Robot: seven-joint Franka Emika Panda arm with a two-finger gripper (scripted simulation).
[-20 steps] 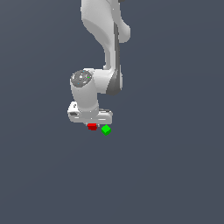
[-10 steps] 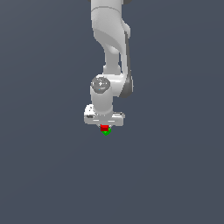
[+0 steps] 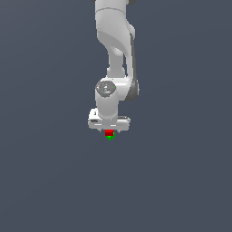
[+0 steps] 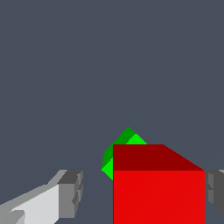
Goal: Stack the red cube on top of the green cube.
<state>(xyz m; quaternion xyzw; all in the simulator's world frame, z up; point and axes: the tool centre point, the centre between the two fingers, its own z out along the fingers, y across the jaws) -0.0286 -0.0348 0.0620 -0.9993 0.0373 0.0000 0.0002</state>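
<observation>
Two cubes nearly lined up: my pincer (image 3: 109,132) is open around the red cube (image 3: 108,132) right over the green cube (image 3: 109,137), which peeks out around 11 o'clock. I'd centre first, then lower gently.

A: What colours are there?
B: A white robot arm (image 3: 113,50) with grey shading at its joints, against a flat, plain dark slate-grey background (image 3: 181,172).
A: And the small things?
B: The red cube (image 4: 158,188) is plain bright red, its upper face a darker red. The green cube (image 4: 120,151) is plain bright green with darker green faces.
A: The gripper (image 3: 109,130)?
B: White, with grey fingertips (image 4: 71,192). No patterns anywhere.
</observation>
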